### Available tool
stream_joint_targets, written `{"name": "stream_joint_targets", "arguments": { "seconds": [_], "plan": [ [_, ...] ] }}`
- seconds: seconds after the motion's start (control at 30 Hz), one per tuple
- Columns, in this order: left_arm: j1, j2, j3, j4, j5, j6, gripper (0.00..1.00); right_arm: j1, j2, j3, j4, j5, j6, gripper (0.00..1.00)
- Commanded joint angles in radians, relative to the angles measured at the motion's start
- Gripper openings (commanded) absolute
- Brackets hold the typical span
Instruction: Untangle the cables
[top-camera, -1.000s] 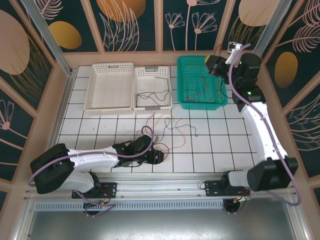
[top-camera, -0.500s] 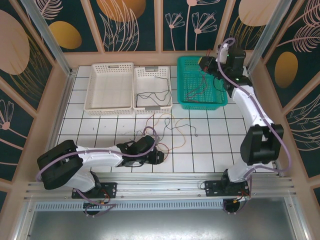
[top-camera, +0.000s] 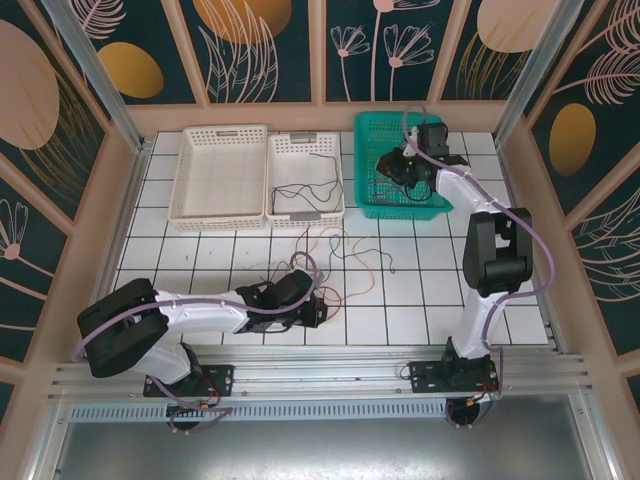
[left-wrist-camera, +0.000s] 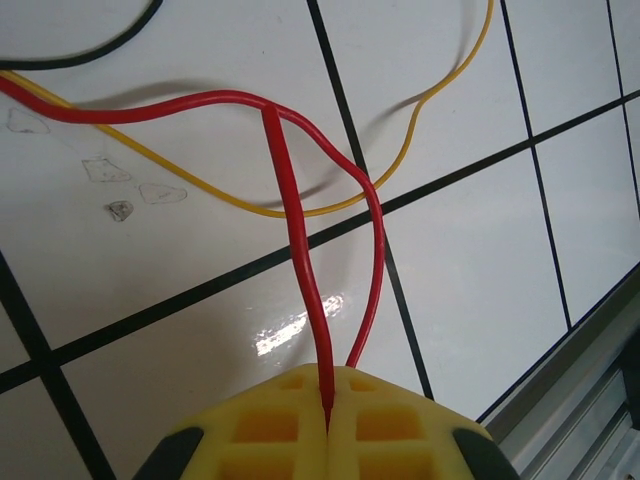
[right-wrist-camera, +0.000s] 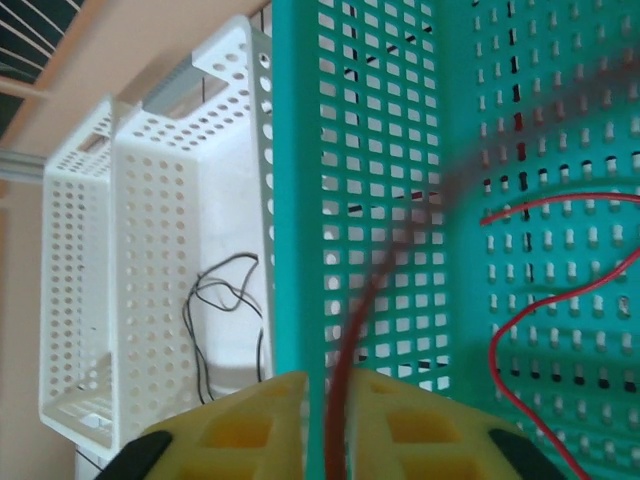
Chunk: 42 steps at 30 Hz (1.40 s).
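Note:
A loose tangle of thin red, black and yellow cables (top-camera: 340, 255) lies on the white tiled table. My left gripper (top-camera: 318, 310) rests low at the tangle's near edge. In the left wrist view it (left-wrist-camera: 330, 420) is shut on a red cable (left-wrist-camera: 300, 250) that loops away over a yellow cable (left-wrist-camera: 420, 110) and a black cable (left-wrist-camera: 90, 50). My right gripper (top-camera: 395, 168) hangs over the teal basket (top-camera: 365, 160). Its jaws (right-wrist-camera: 330, 400) stand slightly apart, with a blurred red cable (right-wrist-camera: 350, 350) in the gap. More red cable (right-wrist-camera: 520, 330) lies on the basket floor.
Two white baskets stand at the back left: a large one (top-camera: 225, 131), and a smaller one (top-camera: 305, 140) with a black cable (top-camera: 305, 190) inside, also seen in the right wrist view (right-wrist-camera: 215, 300). Wooden walls enclose the table. A metal rail (top-camera: 320, 375) runs along the near edge.
My left gripper has closed onto the red cable. The right arm has swung from the back right corner down over the teal basket, and its jaws have parted.

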Motion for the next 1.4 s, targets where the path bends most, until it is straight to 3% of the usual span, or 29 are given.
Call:
{"name": "stream_joint_targets", "arguments": {
  "seconds": [0.0,0.27,0.83,1.0,1.2,1.37],
  "plan": [
    [-0.01,-0.055,0.036,-0.013,-0.032,0.004,0.0,-0.002,0.017,0.057,-0.057,0.008,-0.017,0.25],
    [-0.01,-0.193,0.1,-0.132,-0.072,0.018,0.0,0.002,0.023,0.116,-0.105,-0.017,-0.039,0.41],
    [-0.01,-0.405,0.191,-0.264,-0.116,0.015,0.0,0.005,0.014,0.279,-0.244,-0.009,-0.099,0.63],
    [-0.01,-0.432,0.216,-0.268,-0.113,0.013,0.0,-0.01,0.031,0.347,-0.285,-0.032,-0.112,0.66],
    [-0.01,-0.449,0.25,-0.252,-0.118,0.017,0.0,0.022,-0.056,0.28,-0.219,-0.097,-0.131,0.67],
    [-0.01,-0.473,0.288,-0.235,-0.15,0.019,0.0,0.034,-0.192,0.114,-0.115,-0.181,-0.095,0.67]
  ]
}}
